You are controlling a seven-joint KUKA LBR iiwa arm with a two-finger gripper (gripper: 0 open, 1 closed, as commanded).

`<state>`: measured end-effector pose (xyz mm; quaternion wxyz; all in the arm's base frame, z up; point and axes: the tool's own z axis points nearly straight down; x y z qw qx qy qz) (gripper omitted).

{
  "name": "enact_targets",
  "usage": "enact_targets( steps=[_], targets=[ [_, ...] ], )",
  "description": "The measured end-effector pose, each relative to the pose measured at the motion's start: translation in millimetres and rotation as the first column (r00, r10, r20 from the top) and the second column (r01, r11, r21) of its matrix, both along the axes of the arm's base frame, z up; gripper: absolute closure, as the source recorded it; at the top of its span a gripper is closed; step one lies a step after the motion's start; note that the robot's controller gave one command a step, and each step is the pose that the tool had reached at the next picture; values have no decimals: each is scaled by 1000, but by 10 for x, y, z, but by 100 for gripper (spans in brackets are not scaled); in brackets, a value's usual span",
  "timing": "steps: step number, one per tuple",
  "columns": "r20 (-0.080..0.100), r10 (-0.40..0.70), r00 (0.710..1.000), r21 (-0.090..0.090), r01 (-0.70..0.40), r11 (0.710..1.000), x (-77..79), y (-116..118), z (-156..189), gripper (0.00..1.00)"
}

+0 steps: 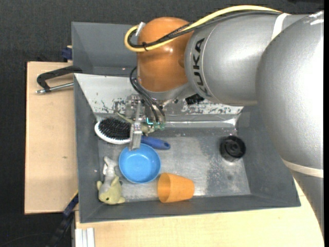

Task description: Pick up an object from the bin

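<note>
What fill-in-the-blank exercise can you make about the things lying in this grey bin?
1. The gripper hangs over the rim of the ____ bowl.
2. The orange cup lies on its ____, not upright.
3. The white hairbrush has ____ bristles.
Missing words: blue; side; black.

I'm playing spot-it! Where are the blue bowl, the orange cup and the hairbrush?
blue bowl [140, 166], camera view, on its inside bottom.
orange cup [177, 188], camera view, on its side wall.
hairbrush [113, 129], camera view, on its black bristles.
</note>
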<state>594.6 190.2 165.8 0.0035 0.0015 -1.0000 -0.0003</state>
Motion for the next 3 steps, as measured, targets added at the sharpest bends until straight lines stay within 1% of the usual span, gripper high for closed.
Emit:
enact_targets(
  steps=[1,2,3],
  targets=[
    [10,-75,997,4,75,997,22,-171,-888,0],
    [27,-73,997,9,73,997,71,-155,-803,100],
    [17,-67,998,6,67,998,-224,115,508,100]
  ],
)
